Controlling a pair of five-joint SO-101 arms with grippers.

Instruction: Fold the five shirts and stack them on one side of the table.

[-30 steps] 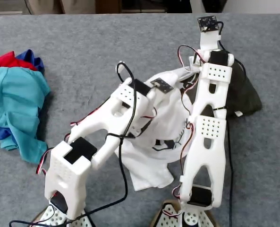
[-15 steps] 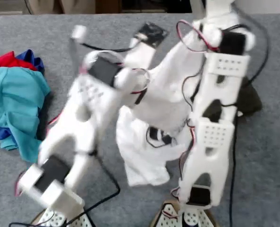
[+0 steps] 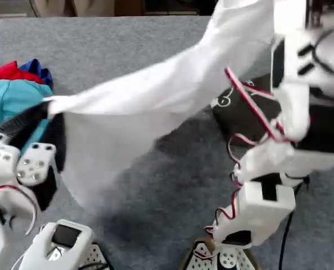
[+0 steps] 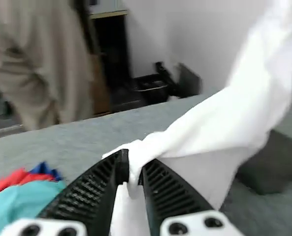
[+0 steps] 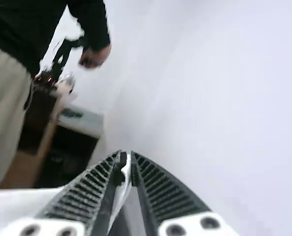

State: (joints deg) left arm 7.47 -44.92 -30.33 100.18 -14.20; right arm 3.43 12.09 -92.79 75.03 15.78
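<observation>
A white shirt [image 3: 155, 95] hangs stretched in the air above the grey table [image 3: 127, 39]. My left gripper [image 3: 45, 109] is shut on one corner of it, over the left side of the table. In the left wrist view the black fingertips [image 4: 118, 169] pinch a fold of the white shirt [image 4: 234, 118]. My right gripper [image 5: 127, 169] is raised high at the far right and is shut on a thin edge of white cloth [image 5: 17, 206]. A black shirt [image 3: 240, 115] lies crumpled on the table under the right arm [image 3: 290, 112].
At the left edge lies a pile of shirts: teal [image 3: 9, 101] on top, red [image 3: 3, 72] and blue [image 3: 40, 68] beneath. Both arm bases stand at the near edge. The table's middle and far left show bare grey felt.
The white shirt lay bunched on the table under both arms. Both arms have lifted it. The left gripper swung left, the right one rose, and the shirt is now spread between them.
</observation>
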